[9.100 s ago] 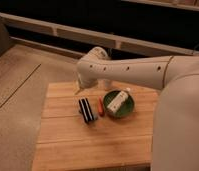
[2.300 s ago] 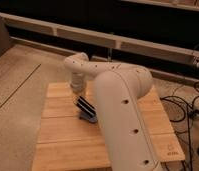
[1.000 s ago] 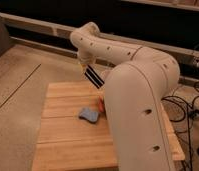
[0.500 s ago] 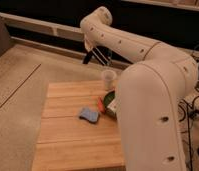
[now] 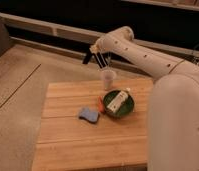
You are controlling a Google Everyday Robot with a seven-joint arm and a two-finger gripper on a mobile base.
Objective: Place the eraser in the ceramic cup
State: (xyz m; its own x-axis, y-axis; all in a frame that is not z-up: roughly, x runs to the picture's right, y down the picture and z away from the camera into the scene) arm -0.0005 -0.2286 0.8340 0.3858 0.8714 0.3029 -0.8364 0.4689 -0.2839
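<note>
I see my gripper [image 5: 96, 54] up in the air, above the far edge of the wooden table [image 5: 68, 145]. It hangs from a big, smooth, white arm [image 5: 143, 52] that bends in from the right. The gripper is shut, with no eraser in it. Its fingers are long and dark, and they hang tilted, with their lower end pointing down toward the ceramic cup [image 5: 108, 79]. They are just above the cup and a bit to the left of it. I cannot tell if the tip touches the rim.

The cup is small, pale and round like a tube. It stands upright on the table near the back edge. Just in front of it sits a round green bowl [image 5: 118, 103] with a white bar [image 5: 116, 101] lying inside it. A thin orange thing [image 5: 101, 104] lies right beside the bowl on its left. A soft-looking blue pad [image 5: 88, 114] lies flat on the boards, near the orange thing.

The table top is made of light wood planks with lines running side to side. The floor [image 5: 18, 90] around it looks grey and speckled.
</note>
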